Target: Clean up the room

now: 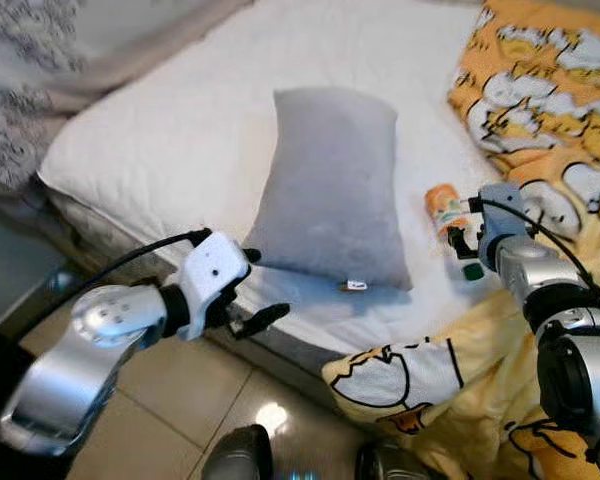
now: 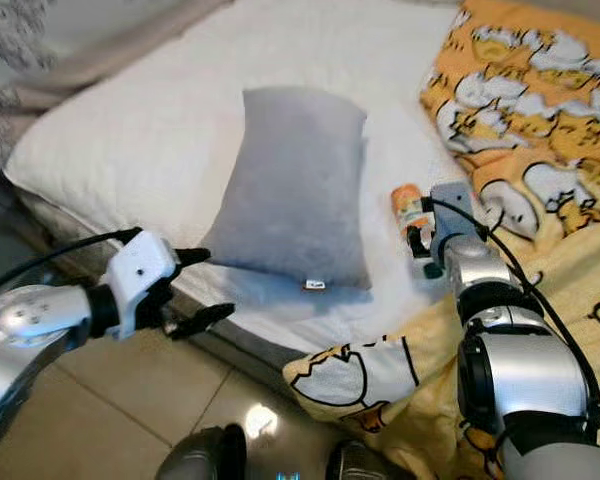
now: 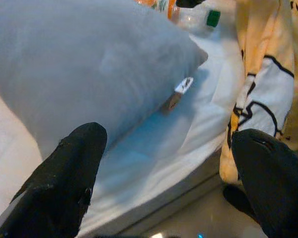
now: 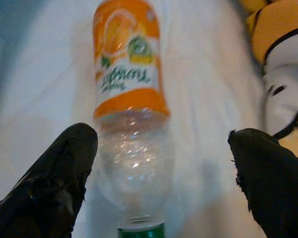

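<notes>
A grey pillow (image 1: 332, 190) lay on the white bed (image 1: 160, 130), its long axis running from the near edge of the mattress toward the far side, a small tag at its near corner. To the robot's right a yellow blanket (image 1: 540, 90) printed with cartoon figures covered the bed's right side and spilled over the near edge down to the tiled floor (image 1: 150, 420). Between the pillow and the blanket lay a plastic bottle (image 4: 130, 119) with an orange label, on its side on the sheet, well clear of the pillow and just beside the blanket's edge. Its long axis ran away from the robot, with the green cap (image 4: 141, 231) pointing back toward the right pincer and the labelled end pointing toward the far side of the bed.

The right pincer (image 4: 164, 178) hung open just above the cap end, its two black fingers (image 4: 49, 183) spread to either side of the clear neck without touching it. The left pincer (image 1: 255, 290) was open too, held off the near edge of the mattress beside the pillow's near corner, gripping nothing.
</notes>
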`<state>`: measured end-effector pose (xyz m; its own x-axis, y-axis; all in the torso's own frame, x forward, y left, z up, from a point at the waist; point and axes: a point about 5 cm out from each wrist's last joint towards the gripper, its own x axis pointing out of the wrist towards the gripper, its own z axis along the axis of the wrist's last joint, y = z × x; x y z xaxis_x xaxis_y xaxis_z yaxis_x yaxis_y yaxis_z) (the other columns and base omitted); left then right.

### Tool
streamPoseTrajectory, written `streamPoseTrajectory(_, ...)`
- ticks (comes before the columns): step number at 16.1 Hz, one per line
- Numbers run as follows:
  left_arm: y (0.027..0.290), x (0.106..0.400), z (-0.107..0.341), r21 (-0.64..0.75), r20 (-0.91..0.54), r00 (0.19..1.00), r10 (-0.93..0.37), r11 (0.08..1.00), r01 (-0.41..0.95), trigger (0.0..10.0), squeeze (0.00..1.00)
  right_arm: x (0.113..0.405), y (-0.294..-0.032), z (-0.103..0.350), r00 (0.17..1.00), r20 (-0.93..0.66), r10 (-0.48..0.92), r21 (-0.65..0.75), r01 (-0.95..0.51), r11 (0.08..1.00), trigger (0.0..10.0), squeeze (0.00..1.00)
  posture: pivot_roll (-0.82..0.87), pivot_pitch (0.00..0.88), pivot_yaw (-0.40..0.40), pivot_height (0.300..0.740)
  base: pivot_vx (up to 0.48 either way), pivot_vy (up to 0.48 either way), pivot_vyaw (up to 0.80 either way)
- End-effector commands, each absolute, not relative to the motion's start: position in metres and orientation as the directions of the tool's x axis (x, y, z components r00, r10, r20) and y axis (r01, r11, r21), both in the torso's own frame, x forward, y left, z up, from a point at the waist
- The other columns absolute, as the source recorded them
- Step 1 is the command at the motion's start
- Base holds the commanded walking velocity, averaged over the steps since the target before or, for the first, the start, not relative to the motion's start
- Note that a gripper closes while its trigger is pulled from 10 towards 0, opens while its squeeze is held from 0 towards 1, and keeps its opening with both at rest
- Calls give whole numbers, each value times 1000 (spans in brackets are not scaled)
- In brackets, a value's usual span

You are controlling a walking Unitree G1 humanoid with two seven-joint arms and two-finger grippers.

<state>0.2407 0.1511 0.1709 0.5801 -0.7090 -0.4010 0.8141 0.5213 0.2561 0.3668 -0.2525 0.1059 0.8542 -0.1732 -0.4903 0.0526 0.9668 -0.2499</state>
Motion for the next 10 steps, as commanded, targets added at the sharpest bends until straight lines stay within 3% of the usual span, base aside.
streamPoseTrajectory(1, 153, 234, 175, 253, -407, 572, -712, 514, 820, 10000, 0, 363, -253, 99, 851, -496, -174, -242, 56, 969, 10000, 0, 246, 244, 26, 740, 0, 0, 0)
streamPoseTrajectory(7, 157, 210, 185, 248, -435, 572, -696, 518, 819, 10000, 0, 360, -248, 90, 850, -483, -210, -274, 81, 958, 10000, 0, 312, 227, 22, 740, 0, 0, 0)
streamPoseTrajectory(8, 157, 208, 186, 246, -436, 573, -694, 520, 818, 10000, 0, 359, -248, 88, 848, -485, -212, -282, 78, 956, 8863, 0, 315, 227, 22, 740, 0, 0, 0)
streamPoseTrajectory(9, 157, 205, 188, 240, -438, 569, -696, 519, 820, 10000, 0, 357, -251, 87, 841, -484, -240, -324, 82, 943, 5451, 0, 326, 230, 22, 740, 0, 0, 0)
streamPoseTrajectory(10, 156, 203, 189, 234, -443, 561, -699, 514, 825, 10000, 0, 355, -256, 86, 829, -487, -273, -337, 110, 935, 6196, 0, 337, 232, 21, 740, 0, 0, 0)
